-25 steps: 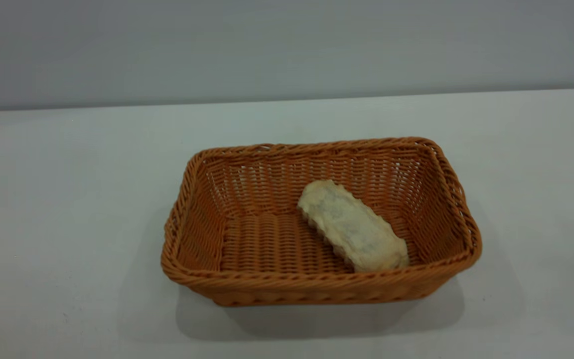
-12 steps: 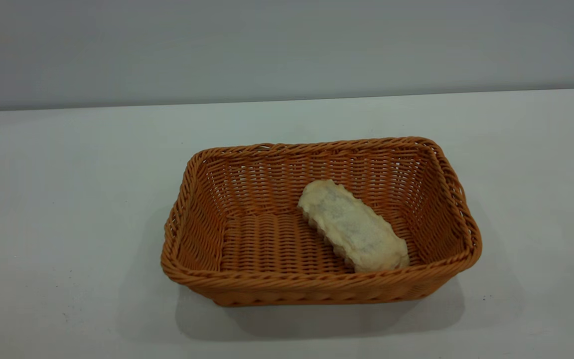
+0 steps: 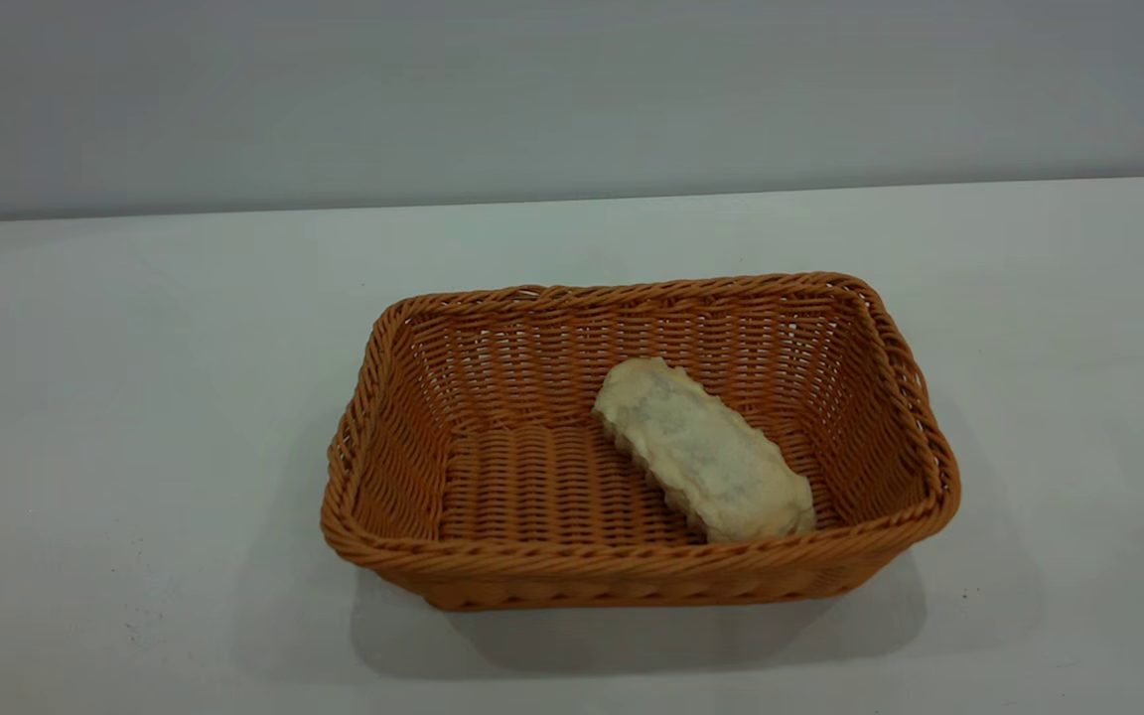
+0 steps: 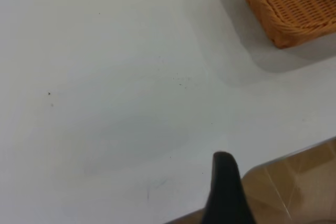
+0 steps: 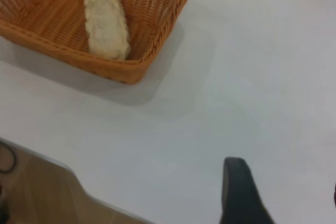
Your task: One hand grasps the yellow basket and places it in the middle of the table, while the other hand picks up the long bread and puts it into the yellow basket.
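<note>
Left fingers [image 4: 226, 190]: one dark tip visible over the counter [image 4: 105, 77] edge, holding nothing; opening can't be judged. Right fingers [image 5: 239, 192]: same, one tip above bare counter, nothing held, opening unclear. Yellow basket [image 3: 632, 571] sits mid-counter, well apart from both. Long bread [image 3: 701, 462] lies inside it, pale underside up, toward the right-arm end.

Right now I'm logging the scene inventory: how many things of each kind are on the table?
Basket: 1, the yellow basket
Bread: 1, the long bread, lying inside the basket
Total: 2 things on the table
</note>
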Motion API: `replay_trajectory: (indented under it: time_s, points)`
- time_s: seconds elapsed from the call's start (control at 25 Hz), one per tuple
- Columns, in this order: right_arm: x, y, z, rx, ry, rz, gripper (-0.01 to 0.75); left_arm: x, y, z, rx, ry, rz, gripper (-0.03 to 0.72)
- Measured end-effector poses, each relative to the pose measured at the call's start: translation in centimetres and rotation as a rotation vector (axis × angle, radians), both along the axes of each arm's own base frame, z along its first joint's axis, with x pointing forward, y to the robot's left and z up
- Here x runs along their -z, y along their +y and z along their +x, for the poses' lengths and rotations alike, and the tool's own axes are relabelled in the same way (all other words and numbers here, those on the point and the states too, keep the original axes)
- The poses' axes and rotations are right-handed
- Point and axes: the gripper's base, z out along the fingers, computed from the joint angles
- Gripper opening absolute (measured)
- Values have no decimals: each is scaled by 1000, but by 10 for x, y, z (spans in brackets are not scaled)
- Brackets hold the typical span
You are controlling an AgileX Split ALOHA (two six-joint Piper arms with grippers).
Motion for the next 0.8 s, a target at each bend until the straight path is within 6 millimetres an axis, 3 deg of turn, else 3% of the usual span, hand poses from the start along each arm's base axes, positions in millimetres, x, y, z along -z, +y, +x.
replay_trajectory:
  time_s: [0.8]
  points:
    - [7, 4, 4, -14, 11, 16, 417, 0, 0, 0, 2, 0, -3, 581]
